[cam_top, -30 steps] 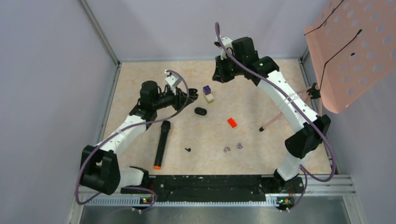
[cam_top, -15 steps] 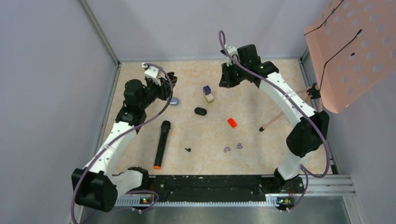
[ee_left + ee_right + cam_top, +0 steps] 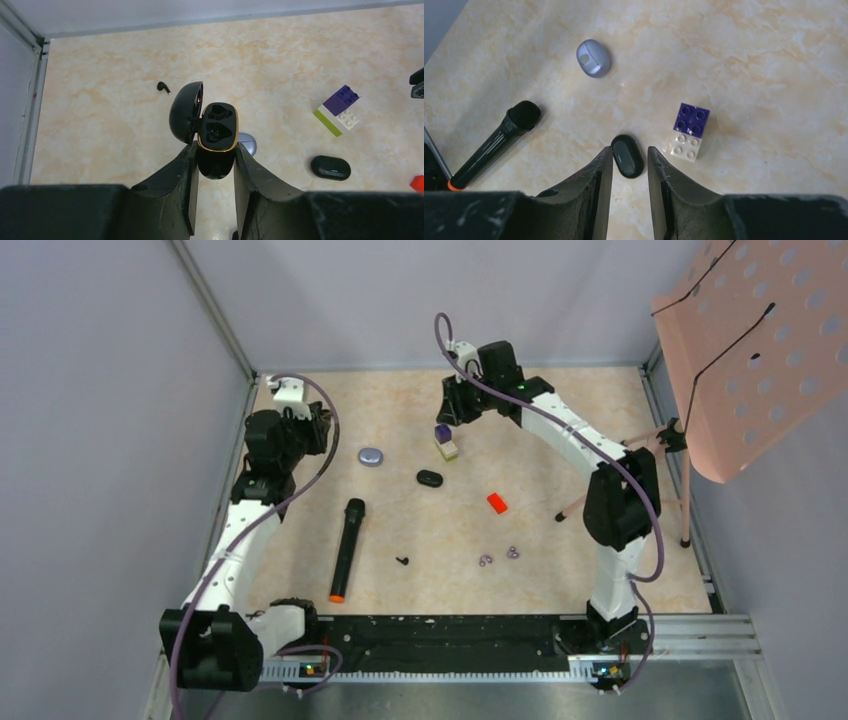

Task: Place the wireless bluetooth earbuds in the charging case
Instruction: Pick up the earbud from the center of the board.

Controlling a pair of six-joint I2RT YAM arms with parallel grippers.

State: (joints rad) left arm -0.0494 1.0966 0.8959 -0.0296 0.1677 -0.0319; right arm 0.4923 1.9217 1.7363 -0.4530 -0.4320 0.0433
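From above, the marbled table [image 3: 560, 455] is shut in by pale walls on the left, far and right sides, and a pink perforated board [image 3: 750, 340] overhangs the far right corner. The widest open room is right of centre. The left arm runs up along the left wall, with the left gripper [image 3: 318, 423] near the far left corner. The right arm arches over to the far middle, with the right gripper [image 3: 447, 418] over the purple-and-white bricks [image 3: 446, 442]. Scattered about are a microphone [image 3: 345, 548], a grey oval [image 3: 371, 456], a closed black pod [image 3: 430, 478], a red block [image 3: 497, 503] and purple rings [image 3: 485, 560]. One earbud [image 3: 402, 561] lies toward the near middle. At the left wrist, the fingers clamp the open, gold-rimmed charging case [image 3: 218, 127], its lid swung left. A second earbud [image 3: 163, 87] lies on the table beyond the case, apart from it. At the right wrist, the fingers stand slightly apart and grip nothing, and the pod shows on the table through the gap.
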